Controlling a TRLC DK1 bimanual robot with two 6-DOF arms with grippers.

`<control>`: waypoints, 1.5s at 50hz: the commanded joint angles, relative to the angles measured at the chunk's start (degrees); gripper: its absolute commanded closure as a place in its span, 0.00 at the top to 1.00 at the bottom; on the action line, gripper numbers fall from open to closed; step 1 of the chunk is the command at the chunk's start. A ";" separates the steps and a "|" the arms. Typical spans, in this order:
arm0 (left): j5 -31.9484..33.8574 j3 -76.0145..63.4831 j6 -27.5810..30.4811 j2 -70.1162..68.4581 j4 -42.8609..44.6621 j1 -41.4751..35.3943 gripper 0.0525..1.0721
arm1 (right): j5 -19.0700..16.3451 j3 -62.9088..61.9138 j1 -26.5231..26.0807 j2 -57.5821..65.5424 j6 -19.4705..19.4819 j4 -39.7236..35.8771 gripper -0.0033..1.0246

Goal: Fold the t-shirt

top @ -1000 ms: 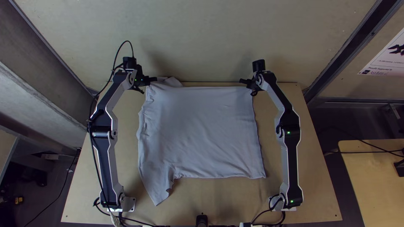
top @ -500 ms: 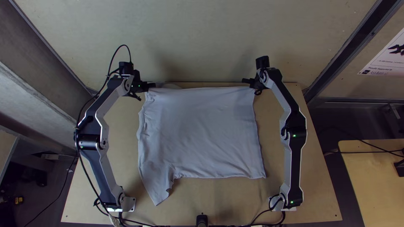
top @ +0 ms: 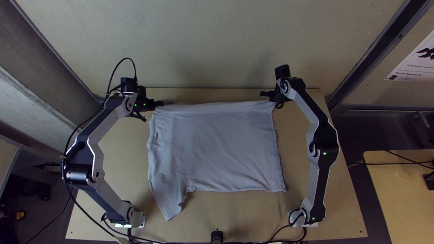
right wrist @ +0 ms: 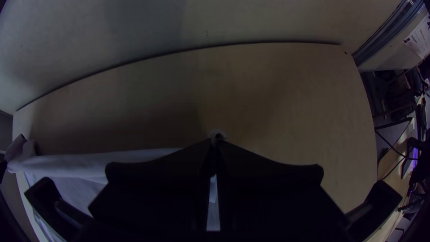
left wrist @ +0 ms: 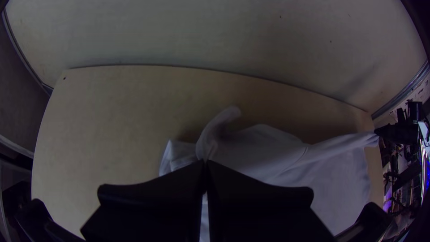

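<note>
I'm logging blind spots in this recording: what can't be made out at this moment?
- Cloth pinched in the left hand, left wrist view: its fingers cover it.
- Cloth pinched in the right hand, right wrist view: its fingers cover it.
- Underlying layers of the t-shirt, top view: its upper layer hides them.
- Rest of the wall poster, top view: cut off by the right edge.

Pale t-shirt (top: 217, 149), mostly flat on table (top: 253, 214), far edge raised

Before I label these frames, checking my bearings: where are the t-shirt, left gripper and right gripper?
T-shirt (top: 217, 147): top view, body cloth.
Left gripper (left wrist: 205, 164): left wrist view, between fingertips.
Right gripper (right wrist: 214, 143): right wrist view, between fingertips.
</note>
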 commanded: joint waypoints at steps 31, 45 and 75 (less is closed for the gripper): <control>0.04 -24.63 0.88 -14.71 5.02 -0.04 0.03 | 1.59 -28.48 2.36 -15.76 -0.34 8.99 0.03; -0.92 -32.46 0.70 -14.62 9.68 -1.80 0.03 | 1.68 -34.37 1.83 -15.67 -0.34 12.85 0.03; -1.19 -29.91 2.28 -20.42 5.55 3.30 0.94 | 2.12 -37.53 -0.98 -30.26 1.51 3.80 0.95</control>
